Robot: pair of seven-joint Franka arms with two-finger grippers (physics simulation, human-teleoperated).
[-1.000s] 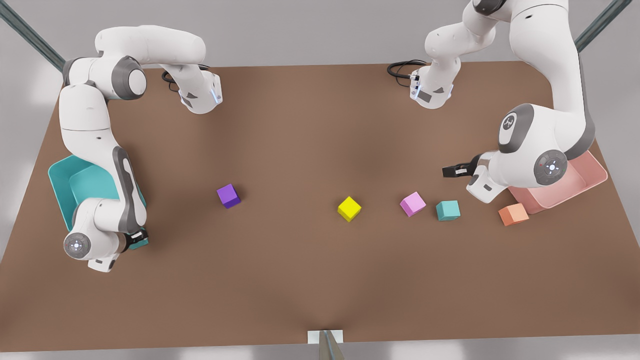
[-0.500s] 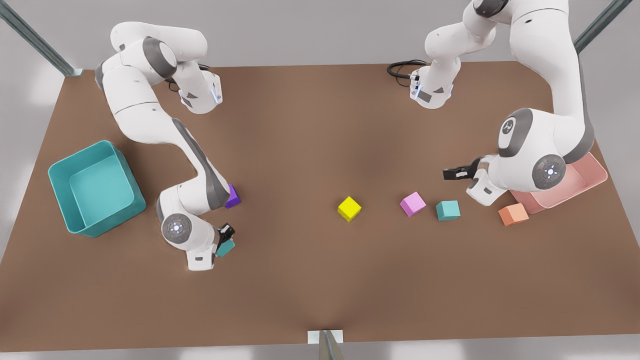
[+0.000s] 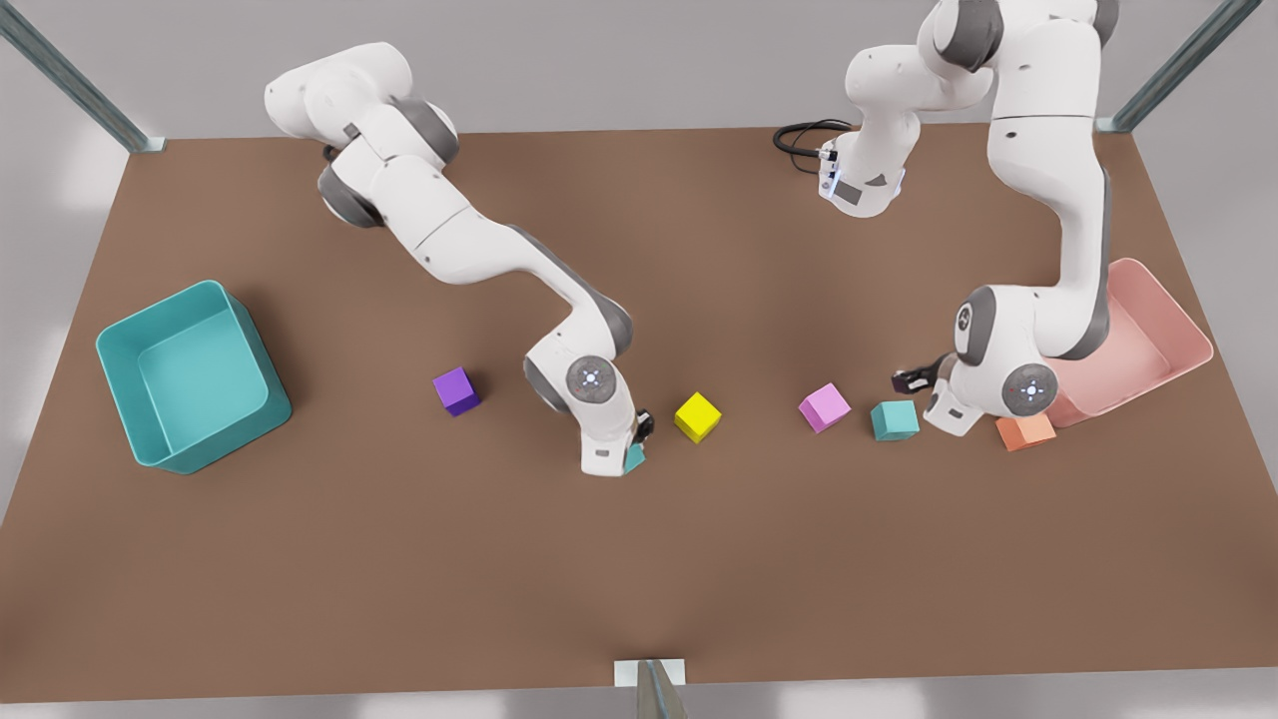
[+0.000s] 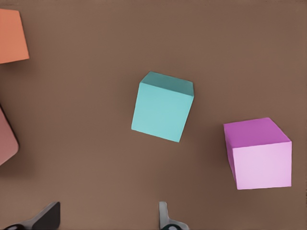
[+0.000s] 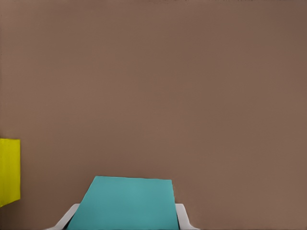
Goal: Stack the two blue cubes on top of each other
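Teal cube point(image 5: 125, 203) clamped between the right gripper point(image 3: 633, 446) fingers point(image 5: 184, 219), carried just above the brown table point(image 3: 399, 579), beside the yellow cube point(image 3: 697, 416) toward the front view's left. Farther that way, purple cube point(image 3: 456, 390) and teal bin point(image 3: 130, 399). Left gripper point(image 3: 911, 380) with fingers point(image 4: 164, 216) spread apart, holding nothing, poised just beside the second teal cube point(image 3: 895, 419) resting on the table. Pink cube point(image 3: 824, 406) close by on that cube's other side; orange cube point(image 3: 1025, 430) near, against the pink tray point(image 3: 1168, 320).
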